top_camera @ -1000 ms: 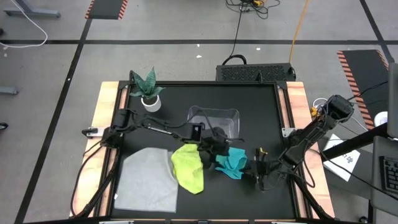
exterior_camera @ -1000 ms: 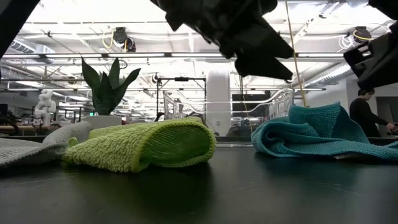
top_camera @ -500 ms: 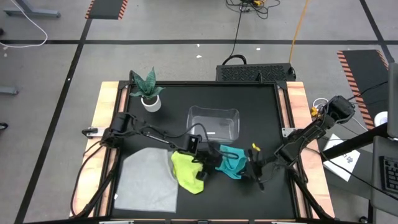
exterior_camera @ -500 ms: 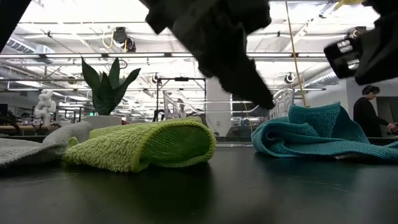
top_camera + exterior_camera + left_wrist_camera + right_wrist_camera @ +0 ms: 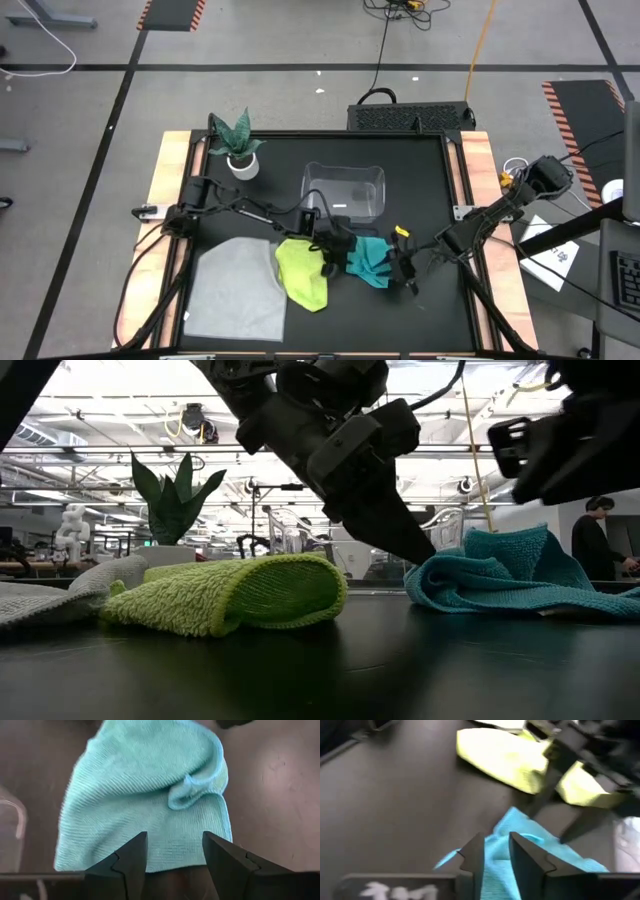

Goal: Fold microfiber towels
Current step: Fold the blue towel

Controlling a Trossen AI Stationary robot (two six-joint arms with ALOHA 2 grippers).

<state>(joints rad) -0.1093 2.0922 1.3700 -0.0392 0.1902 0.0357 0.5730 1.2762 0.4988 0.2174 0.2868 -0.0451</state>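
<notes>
Left end effector (image 5: 172, 857): parted, over teal towel (image 5: 150, 795), its near hem between fingers.
Right end effector (image 5: 491, 851): slightly parted, empty, above the towel's edge.
Risk: uneven pinches could bunch it.

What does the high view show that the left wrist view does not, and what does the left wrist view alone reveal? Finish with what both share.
Only the high view shows the grey towel lying flat, the yellow-green towel, the potted plant and the right gripper at the teal towel's right edge.

Only the left wrist view shows the left gripper's fingers spread apart, just past the towel's near hem, and a small curled fold in the cloth.

Both show the teal towel crumpled on the black table.
</notes>
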